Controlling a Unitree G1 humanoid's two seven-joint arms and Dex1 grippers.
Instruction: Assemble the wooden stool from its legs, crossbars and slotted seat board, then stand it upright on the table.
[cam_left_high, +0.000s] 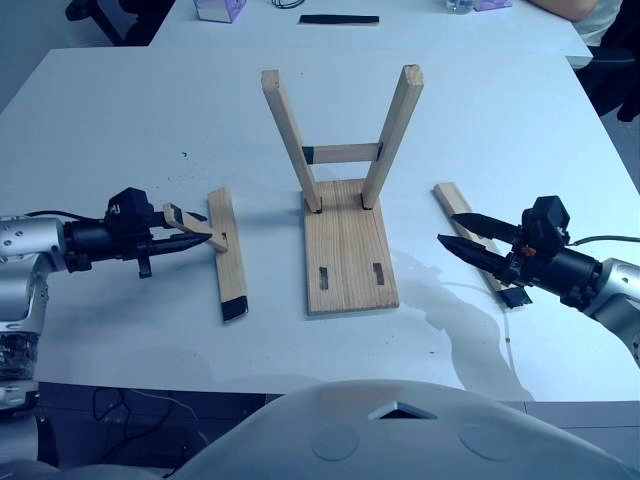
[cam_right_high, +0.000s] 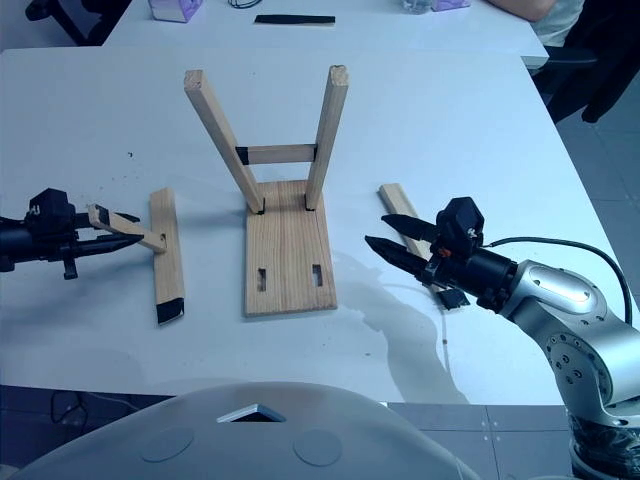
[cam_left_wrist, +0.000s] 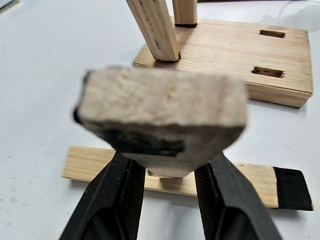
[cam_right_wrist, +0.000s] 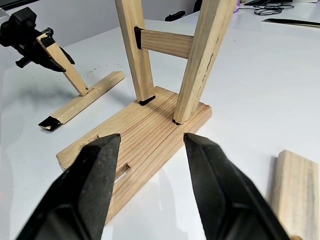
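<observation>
Sitting about halfway: on the bench (cam_left_high: 120, 130), the seat board (cam_left_high: 345, 250) has its far leg pair (cam_left_high: 290, 135) slotted, near slots (cam_left_high: 325, 274) empty. Loose left leg (cam_left_high: 229, 265) and right leg (cam_left_high: 452, 197) lie flat; left gripper (cam_left_high: 198, 239) pinches a crossbar (cam_left_high: 185, 218), right gripper (cam_left_high: 447, 227) hangs spread.

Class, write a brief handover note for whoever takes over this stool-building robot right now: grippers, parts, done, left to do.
Left gripper: shut on the second crossbar, whose far end meets the left loose leg lying flat.
Right gripper: open, above the table near the right loose leg.
Done: two legs, joined by the first crossbar, stand slotted into the seat board at its far end.
Left: fit the other pair into the empty near slots, then flip it upright.
</observation>
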